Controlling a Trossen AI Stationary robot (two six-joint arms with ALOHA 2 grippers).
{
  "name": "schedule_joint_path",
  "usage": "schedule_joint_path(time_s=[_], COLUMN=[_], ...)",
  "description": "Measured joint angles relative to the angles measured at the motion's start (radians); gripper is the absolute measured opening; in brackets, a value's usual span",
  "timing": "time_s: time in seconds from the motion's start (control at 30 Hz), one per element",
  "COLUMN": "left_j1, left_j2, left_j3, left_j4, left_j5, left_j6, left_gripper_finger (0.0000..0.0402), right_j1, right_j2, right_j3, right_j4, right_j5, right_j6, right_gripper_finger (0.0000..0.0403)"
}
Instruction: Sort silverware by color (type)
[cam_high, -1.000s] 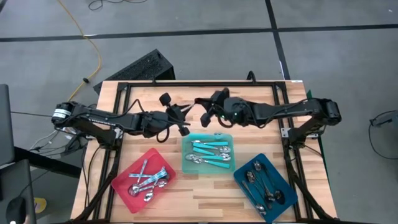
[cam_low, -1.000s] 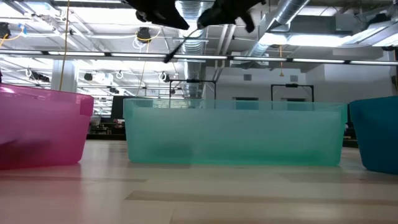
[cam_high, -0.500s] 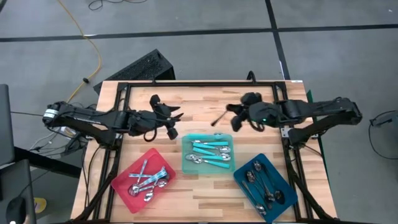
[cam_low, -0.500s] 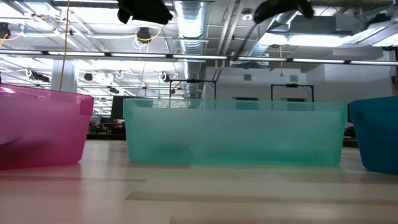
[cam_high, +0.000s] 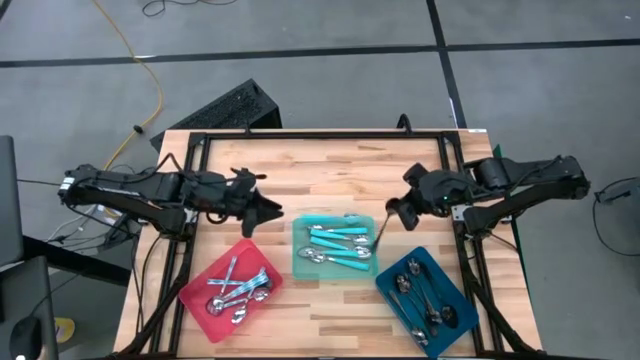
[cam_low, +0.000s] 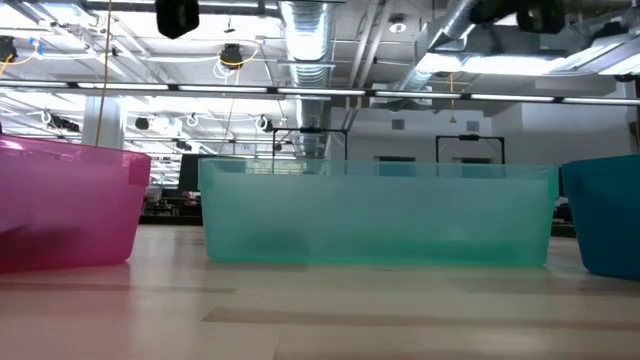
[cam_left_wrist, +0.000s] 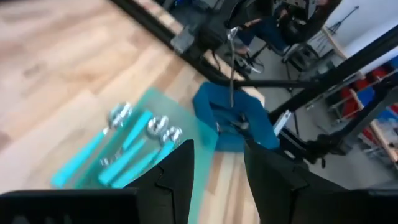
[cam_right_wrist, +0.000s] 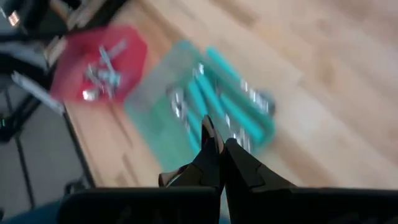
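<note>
The table (cam_high: 330, 170) is a light wooden top inside a black frame. On its near half stand three trays in a row. The red tray (cam_high: 200, 300), on the left, lies at an angle and holds the spoons with blue-and-white patterned handles in a loose heap. The teal tray (cam_high: 300, 262), in the middle, holds the turquoise-handled spoons (cam_high: 338, 245), lying roughly side by side across it. The blue tray (cam_high: 455, 300), on the right, also at an angle, holds the dark spoons (cam_high: 418, 292).

The left arm reaches in from the left edge; the left gripper (cam_high: 262, 212) hangs over bare wood between the red and teal trays, its fingers (cam_left_wrist: 177, 171) parted with nothing between them. The right arm comes from the right edge; the right gripper (cam_high: 397, 212) is above the gap between the teal and blue trays, clenched on the end of a dark spoon (cam_high: 381, 228) that hangs down slantwise toward the teal tray's right rim, clear of the table.
</note>
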Motion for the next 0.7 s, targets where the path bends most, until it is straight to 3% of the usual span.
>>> schedule_joint_path(time_s=[0.23,0.4,0.7], left_j1=[-0.039,-0.081,-0.198], left_j2=[0.008,0.01,0.012], left_j3=[0.0,-0.001,-0.001], left_j4=[-0.102,-0.135,-0.151], left_j5=[-0.001,-0.025,-0.103], left_j6=[-0.072,-0.029,-0.015], left_gripper_finger=[0.0124,0.0123,0.0123], right_j1=[0.065,0.164,0.428], right_j2=[0.034,0.063,0.228], right_j3=[0.0,0.0,0.0], right_j4=[-0.172,-0.296,-0.246], right_j5=[-0.167,-0.266,-0.285], right_j6=[0.142,0.312,0.602], right_gripper_finger=[0.0023,0.0023,0.0023])
